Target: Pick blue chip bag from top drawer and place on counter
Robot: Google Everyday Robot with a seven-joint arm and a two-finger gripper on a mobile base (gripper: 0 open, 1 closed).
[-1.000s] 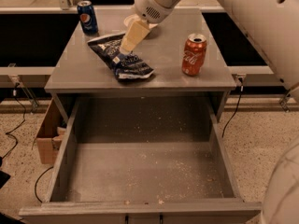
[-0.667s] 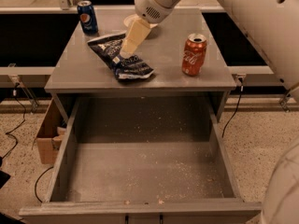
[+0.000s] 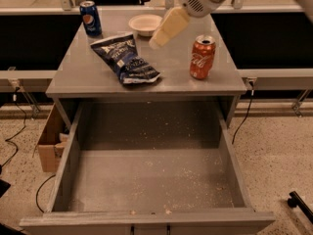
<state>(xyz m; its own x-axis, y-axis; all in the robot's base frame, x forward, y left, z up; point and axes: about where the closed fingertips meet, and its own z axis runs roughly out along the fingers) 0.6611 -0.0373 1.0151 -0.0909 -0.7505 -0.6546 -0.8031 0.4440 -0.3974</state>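
Note:
The blue chip bag (image 3: pixel 124 58) lies flat on the counter (image 3: pixel 83 80), left of centre, with nothing holding it. My gripper (image 3: pixel 165 31) hangs above the counter, up and to the right of the bag and apart from it, with the arm coming in from the top right. The top drawer (image 3: pixel 146 218) is pulled fully open below the counter. Its crumb-speckled floor holds no objects.
A blue soda can (image 3: pixel 90 17) stands at the counter's back left. A white bowl (image 3: pixel 145 23) sits at the back centre. An orange soda can (image 3: pixel 202 57) stands on the right. A cardboard box (image 3: pixel 49 146) sits on the floor left of the drawer.
My gripper has risen and moved right, away from the chip bag, which stays on the counter. The white bowl behind it now shows.

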